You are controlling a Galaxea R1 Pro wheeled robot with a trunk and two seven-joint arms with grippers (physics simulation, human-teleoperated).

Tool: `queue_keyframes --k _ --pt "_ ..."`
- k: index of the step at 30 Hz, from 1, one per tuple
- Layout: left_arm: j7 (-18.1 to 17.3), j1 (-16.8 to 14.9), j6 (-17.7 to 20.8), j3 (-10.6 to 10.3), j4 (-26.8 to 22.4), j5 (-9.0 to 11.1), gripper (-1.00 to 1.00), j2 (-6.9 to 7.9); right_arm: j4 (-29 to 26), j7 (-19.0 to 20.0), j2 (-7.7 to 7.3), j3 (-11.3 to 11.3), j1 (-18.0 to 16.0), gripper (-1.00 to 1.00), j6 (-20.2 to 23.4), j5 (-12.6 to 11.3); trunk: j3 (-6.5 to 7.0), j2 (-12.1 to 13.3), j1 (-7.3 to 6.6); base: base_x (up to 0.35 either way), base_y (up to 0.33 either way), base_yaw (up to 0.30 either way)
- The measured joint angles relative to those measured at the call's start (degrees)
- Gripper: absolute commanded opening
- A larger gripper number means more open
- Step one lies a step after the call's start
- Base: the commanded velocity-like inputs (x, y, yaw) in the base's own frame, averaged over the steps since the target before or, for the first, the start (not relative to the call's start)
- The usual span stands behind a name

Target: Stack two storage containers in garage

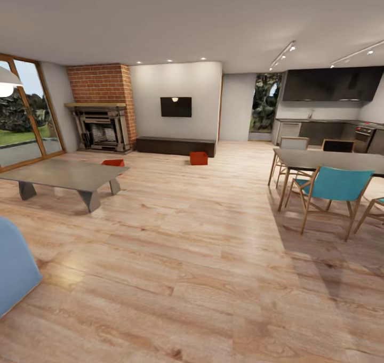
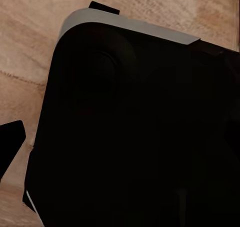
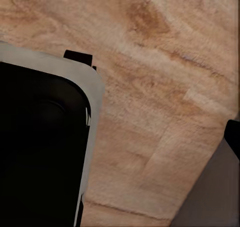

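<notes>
I am in the living room, looking over the wood-plank floor. The two containers stand on this floor at the far side. One container is just in front of the low dark TV bench, below and a little right of the wall TV. It is upright with the open side up; which way its long axis runs I cannot tell from here. The other container is behind the far edge of the grey coffee table, which hides its lower part, near the brick fireplace. It seems wider from side to side. The two are well apart.

My wrist views show a dark robot body over the planks. A dark tip is at the edge of the left view, but I cannot tell how wide either tool is.
</notes>
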Motion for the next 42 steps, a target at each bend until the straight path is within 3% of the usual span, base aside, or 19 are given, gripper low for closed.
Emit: queue_keyframes --k 21,42 --pt "0.0 0.0 -0.3 0.0 0.0 0.5 1.0 0.07 0.0 0.0 0.01 0.0 0.0 1.0 -0.2 0.0 0.0 0.0 0.0 0.325 0.0 0.0" --pt "0.0 0.0 -0.3 -0.2 0.1 -0.2 1.0 -0.04 0.0 0.0 0.01 0.0 0.0 1.0 0.2 -0.1 0.0 0.0 0.0 0.325 0.0 0.0"
